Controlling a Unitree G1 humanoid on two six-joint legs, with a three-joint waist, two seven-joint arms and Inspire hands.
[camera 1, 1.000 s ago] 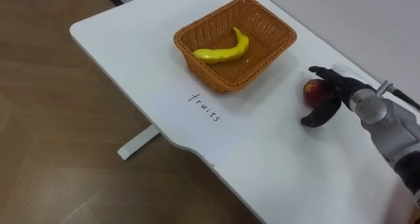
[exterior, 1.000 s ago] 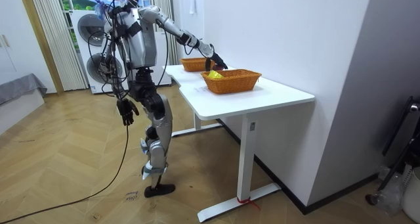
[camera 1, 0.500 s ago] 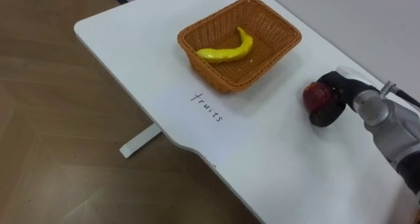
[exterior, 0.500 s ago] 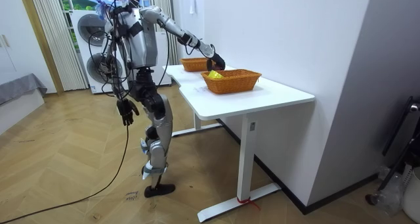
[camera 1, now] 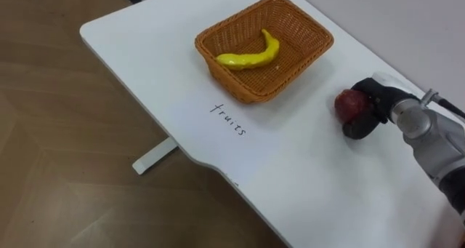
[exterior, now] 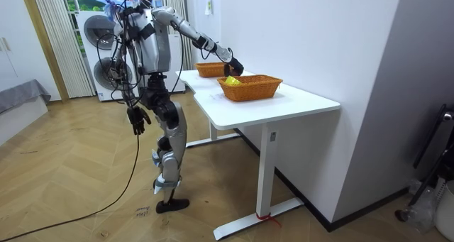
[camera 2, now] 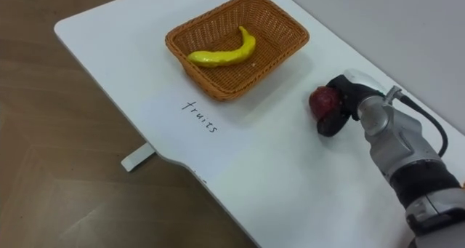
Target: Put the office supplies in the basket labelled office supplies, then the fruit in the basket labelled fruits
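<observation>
At the edge of the white surface (camera 1: 305, 168) the robot stands upright, with its right arm stretched out over the top and its left arm hanging at its side.

Two wicker baskets sit on that surface. The fruit basket (camera 1: 305, 41) lies ahead and to the left of the reaching arm. The other basket (exterior: 209, 70) sits nearer the camera in the room view, and I can't make out what's in it.

Inside the fruit basket there's a yellow banana (camera 1: 247, 55) lying across the bottom, so that's one fruit home.

Now the action: the right hand (camera 1: 374, 106) has its dark fingers wrapped round a red apple (camera 1: 349, 102), with the thumb under the near side. The apple is well apart from the fruit basket, off to its right and nearer the robot. Whether it's resting on the surface or just clear of it, I can't tell.

The left hand (exterior: 139, 118) dangles by the hip, fingers loose, holding nothing.

Smallest of all is a handwritten label (camera 1: 228, 119) on the surface just in front of the fruit basket, marking it for fruit.

So where are we? By my read, the banana is done and the apple is gripped but not yet delivered; it needs carrying left and over the rim. For the office supplies, I can see only something yellow in the other basket, so that half can't be judged.
</observation>
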